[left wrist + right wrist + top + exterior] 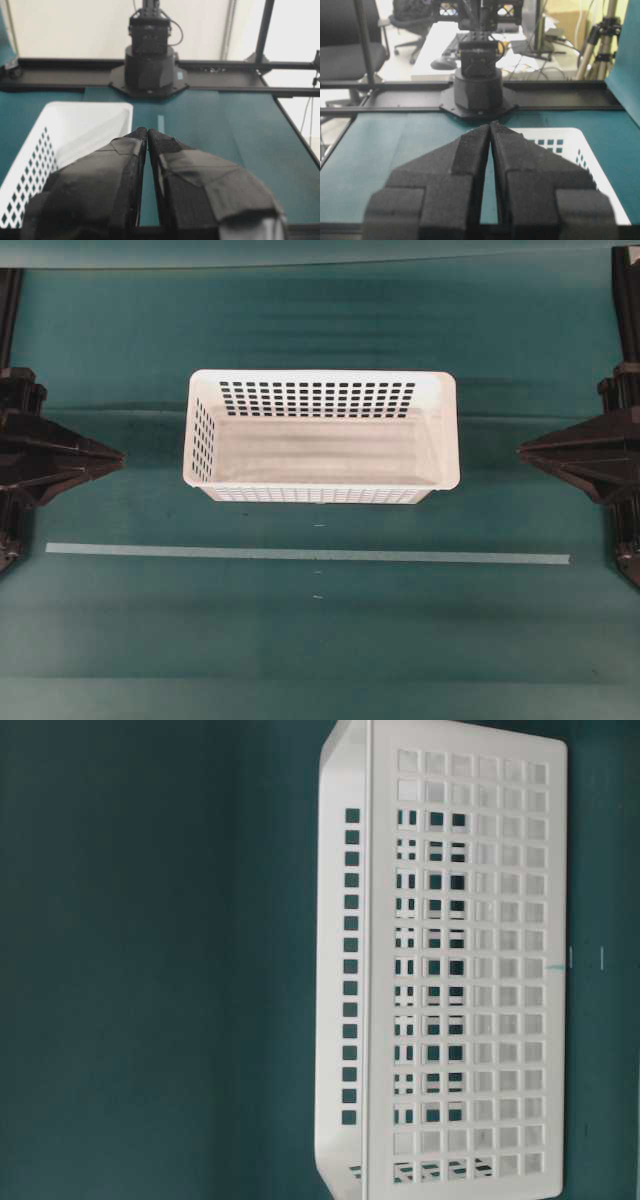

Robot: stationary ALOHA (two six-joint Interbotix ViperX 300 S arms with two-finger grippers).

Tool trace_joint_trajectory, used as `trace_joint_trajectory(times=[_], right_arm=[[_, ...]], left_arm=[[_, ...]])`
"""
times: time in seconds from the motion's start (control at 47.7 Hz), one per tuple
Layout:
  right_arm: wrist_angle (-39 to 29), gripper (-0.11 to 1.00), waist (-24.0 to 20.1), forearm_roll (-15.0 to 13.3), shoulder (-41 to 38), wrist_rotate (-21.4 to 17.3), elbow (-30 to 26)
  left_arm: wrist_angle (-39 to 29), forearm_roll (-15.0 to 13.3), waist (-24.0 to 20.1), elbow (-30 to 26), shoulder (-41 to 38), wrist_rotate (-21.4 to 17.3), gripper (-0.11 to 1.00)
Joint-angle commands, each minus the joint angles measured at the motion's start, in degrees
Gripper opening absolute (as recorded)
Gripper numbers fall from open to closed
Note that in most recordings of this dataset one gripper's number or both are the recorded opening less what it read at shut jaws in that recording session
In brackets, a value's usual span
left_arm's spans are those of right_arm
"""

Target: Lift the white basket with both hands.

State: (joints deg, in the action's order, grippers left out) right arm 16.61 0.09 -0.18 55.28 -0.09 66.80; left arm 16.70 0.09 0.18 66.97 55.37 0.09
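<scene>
While the overhead view takes in the whole scene, the wrist cameras show the jaws up close. From above, the white basket (pixel 321 436) sits upright and empty on the teal desk (pixel 120 640), near its middle, mouth up, its long axis running left to right, parallel to the pale tape strip (pixel 308 555) that lies just in front of it. The left gripper (pixel 118 456) and right gripper (pixel 522 450) wait at the desk's two edges, tips pointing inward at the basket's short ends, both well apart from it. The left wrist view shows that gripper's jaws pressed together with nothing between them, the basket's corner beyond. The right wrist view shows the same: jaws closed on nothing. The table-level view is filled by one long perforated wall, with neither gripper in sight.
</scene>
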Motion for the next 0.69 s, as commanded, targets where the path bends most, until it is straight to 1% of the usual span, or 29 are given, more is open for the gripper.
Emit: trace_joint_trajectory(times=[0.0,0.063,0.126,0.189,0.272,0.356,0.398,0.482,0.566,0.67], right_arm=[[0.53,0.14,-0.35,0.35,-0.53,-0.44,-0.26],[0.0,0.15,-0.35,0.44,-0.53,-0.53,-0.26],[-0.62,0.08,-0.18,0.7,-0.53,-1.14,-0.26],[-1.58,0.04,0.18,1.49,-0.44,-2.46,-0.35],[-3.78,0.03,0.26,3.69,-0.53,-5.27,-0.97],[-7.21,0.03,0.88,5.71,-0.62,-8.44,-1.85],[-9.4,0.03,1.58,6.68,-0.79,-10.2,-2.37],[-16.08,0.03,3.96,8.61,-1.58,-15.03,-4.13],[-23.29,0.03,6.86,9.32,-2.81,-20.21,-6.59],[-32.43,0.03,10.46,9.32,-4.92,-26.98,-10.28]], left_arm=[[-0.35,0.7,-0.35,-0.97,0.0,1.76,0.14],[-1.14,0.79,-0.62,-0.97,0.0,2.81,0.13],[-2.2,0.79,-0.62,-0.97,-0.18,3.87,0.04],[-3.25,0.79,-0.62,-1.05,-0.26,5.62,-0.02],[-4.04,0.7,-0.88,-1.58,-0.18,8.79,-0.04],[-4.48,0.79,-1.41,-2.11,0.09,12.74,-0.05],[-4.75,0.79,-1.58,-2.37,0.18,14.5,-0.05],[-5.54,0.79,-2.02,-2.9,-0.18,17.49,-0.05],[-7.03,0.79,-2.55,-3.96,-0.44,20.83,-0.05],[-10.63,0.7,-4.22,-6.06,-1.05,25.75,-0.05]])
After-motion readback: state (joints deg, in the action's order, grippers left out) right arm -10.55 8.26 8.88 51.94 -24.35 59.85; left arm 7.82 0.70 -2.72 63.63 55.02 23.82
